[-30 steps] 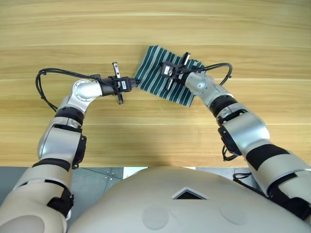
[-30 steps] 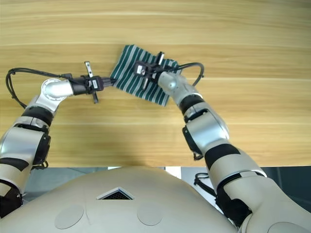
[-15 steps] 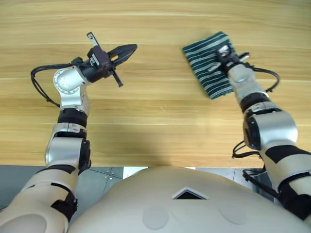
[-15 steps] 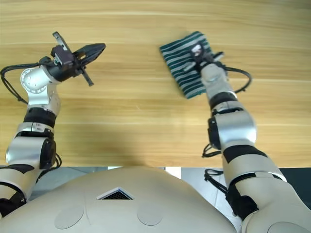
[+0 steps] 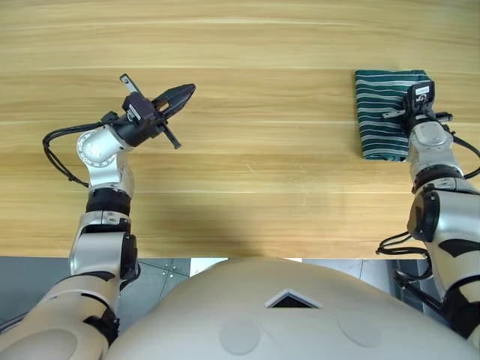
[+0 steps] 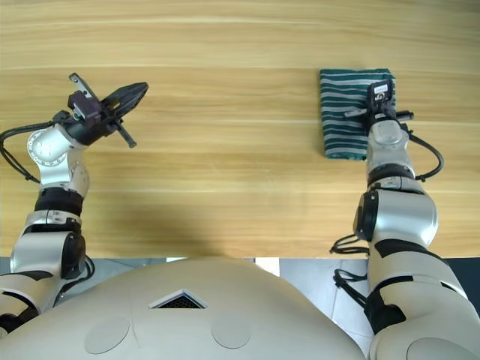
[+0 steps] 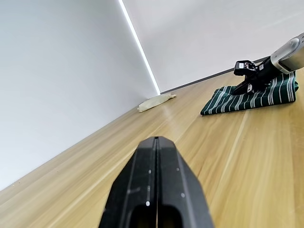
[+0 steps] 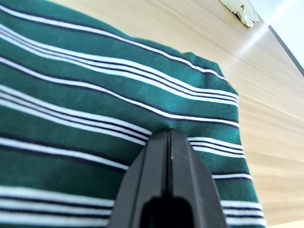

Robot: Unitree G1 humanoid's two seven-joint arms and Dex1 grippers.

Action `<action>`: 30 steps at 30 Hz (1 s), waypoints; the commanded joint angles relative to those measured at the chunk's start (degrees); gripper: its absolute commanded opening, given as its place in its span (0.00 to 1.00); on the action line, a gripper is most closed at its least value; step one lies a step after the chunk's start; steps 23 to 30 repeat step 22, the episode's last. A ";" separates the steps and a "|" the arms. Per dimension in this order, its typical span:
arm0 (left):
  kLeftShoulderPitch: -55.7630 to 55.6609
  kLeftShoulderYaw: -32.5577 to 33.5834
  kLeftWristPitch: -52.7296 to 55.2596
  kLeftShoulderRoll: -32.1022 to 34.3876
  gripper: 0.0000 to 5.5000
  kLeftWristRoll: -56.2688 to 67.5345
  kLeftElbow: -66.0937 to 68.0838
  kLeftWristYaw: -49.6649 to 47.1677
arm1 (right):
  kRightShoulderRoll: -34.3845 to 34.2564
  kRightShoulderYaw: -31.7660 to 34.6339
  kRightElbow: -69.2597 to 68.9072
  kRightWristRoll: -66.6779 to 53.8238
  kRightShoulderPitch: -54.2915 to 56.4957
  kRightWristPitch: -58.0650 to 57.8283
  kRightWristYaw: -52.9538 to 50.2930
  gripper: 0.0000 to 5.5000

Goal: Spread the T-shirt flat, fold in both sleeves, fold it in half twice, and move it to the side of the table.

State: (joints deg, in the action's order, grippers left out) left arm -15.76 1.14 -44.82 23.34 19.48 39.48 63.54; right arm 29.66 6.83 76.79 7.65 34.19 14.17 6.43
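The T-shirt (image 5: 384, 112) is a small folded bundle, dark green with white stripes, lying at the right side of the wooden table (image 5: 262, 172). My right gripper (image 5: 421, 103) rests on the bundle's right part, its fingers (image 8: 166, 142) shut with the tips pinched into the fabric. The T-shirt (image 7: 247, 97) and that gripper also appear far off in the left wrist view. My left gripper (image 5: 185, 93) hangs over the left part of the table, shut on nothing, its tips (image 7: 156, 142) pointing toward the shirt.
A small beige object (image 7: 156, 100) lies at the table's far edge by the wall, beyond the shirt (image 8: 243, 12). Bare wood stretches between the two arms.
The right gripper dragged the folded shirt from the table's centre to the right side, turning it square. The left gripper left the shirt's edge and drew back to the left.
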 commanded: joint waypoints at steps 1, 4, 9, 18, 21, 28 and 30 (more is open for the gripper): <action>-0.73 0.56 1.47 -0.43 0.00 -0.38 0.52 -0.91 | 1.46 1.86 -1.56 -1.85 0.72 6.30 1.91 0.00; -2.27 0.74 2.93 -2.49 0.00 0.40 2.27 -1.22 | 2.08 3.50 -3.89 -3.52 1.71 13.96 2.30 0.00; -9.76 5.51 10.87 -7.93 0.00 5.74 8.91 -4.64 | -2.63 3.94 -17.66 -10.76 0.58 29.45 11.55 0.00; -24.25 13.87 24.45 -15.36 0.00 5.06 34.62 -29.73 | -24.22 20.37 -5.81 -47.61 6.04 -9.16 48.25 0.00; -26.14 16.05 26.25 -15.44 0.00 3.97 36.83 -34.79 | -23.55 23.17 -2.32 -47.25 6.58 -10.00 44.07 0.00; -26.40 17.68 27.64 -15.38 0.00 4.43 37.40 -36.87 | -23.37 23.61 -1.89 -46.67 6.62 -9.94 43.84 0.00; -26.40 17.68 27.64 -15.38 0.00 4.43 37.40 -36.87 | -23.37 23.61 -1.89 -46.67 6.62 -9.94 43.84 0.00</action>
